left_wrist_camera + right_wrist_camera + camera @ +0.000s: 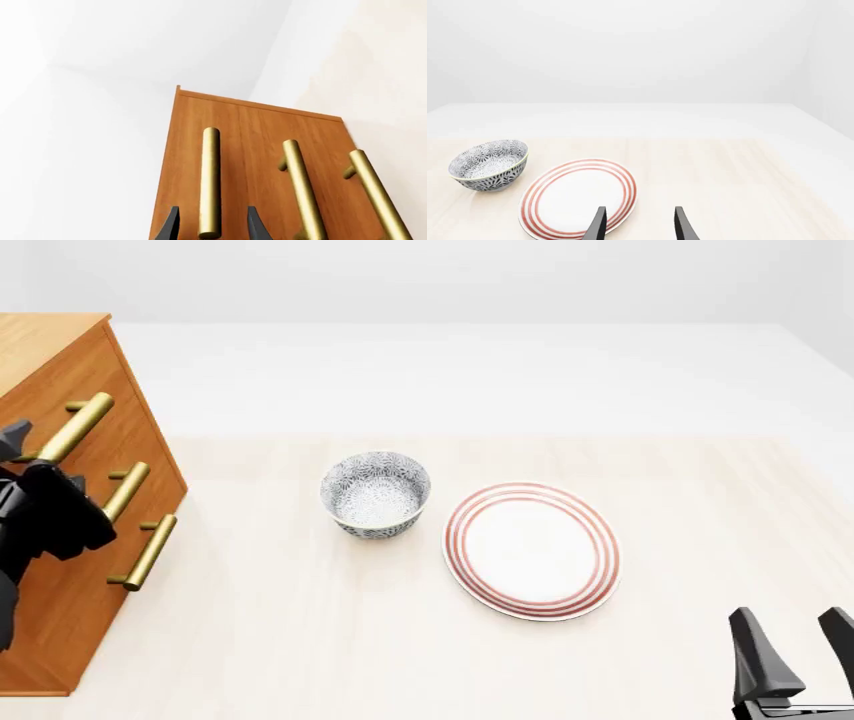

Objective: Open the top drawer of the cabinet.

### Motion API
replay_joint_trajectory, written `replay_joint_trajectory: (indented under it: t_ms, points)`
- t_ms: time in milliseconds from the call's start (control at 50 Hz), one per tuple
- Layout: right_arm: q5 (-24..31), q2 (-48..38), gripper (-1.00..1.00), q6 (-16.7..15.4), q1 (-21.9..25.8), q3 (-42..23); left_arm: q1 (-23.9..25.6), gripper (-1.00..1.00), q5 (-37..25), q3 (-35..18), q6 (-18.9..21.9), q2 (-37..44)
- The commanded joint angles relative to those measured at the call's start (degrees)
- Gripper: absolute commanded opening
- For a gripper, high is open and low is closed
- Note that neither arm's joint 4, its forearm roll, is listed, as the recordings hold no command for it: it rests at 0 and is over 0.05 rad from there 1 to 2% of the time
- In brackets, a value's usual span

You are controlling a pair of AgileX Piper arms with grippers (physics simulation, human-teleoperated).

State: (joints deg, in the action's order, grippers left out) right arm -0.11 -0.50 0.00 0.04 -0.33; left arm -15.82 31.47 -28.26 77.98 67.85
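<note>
The cabinet stands at the table's left edge, its orange-brown front carrying three brass bar handles. The top drawer looks flush with the front. My left gripper is open, with one dark finger on each side of the top drawer's handle near its end and a gap on both sides. In the front view that gripper sits at the lower end of the top handle. My right gripper is open and empty, low at the table's near right.
A blue-patterned bowl stands mid-table, and a red-ringed white plate lies just right of it. In the right wrist view, both sit ahead of the right gripper. The two lower handles stick out below the left gripper.
</note>
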Motion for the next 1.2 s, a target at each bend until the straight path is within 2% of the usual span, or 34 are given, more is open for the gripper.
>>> replay_joint_trajectory:
  t_ms: [20,300,320,700,1200]
  points:
    - [0.00,0.07,1.00,0.00,0.00,0.06,-1.18,1.00,0.92,0.15,0.12,1.03]
    - [0.00,0.07,1.00,0.01,-0.01,0.06,-1.78,1.00,0.59,0.12,-0.07,-0.15]
    - [0.00,0.08,1.00,-0.01,-0.01,0.06,-1.66,-1.00,0.62,0.34,0.04,-0.50]
    - [0.00,0.08,1.00,0.00,-0.01,0.06,0.22,-1.00,2.32,3.08,3.11,-1.37]
    - [0.00,0.07,1.00,0.00,-0.01,0.06,5.06,-1.00,2.25,3.51,2.83,-1.90]
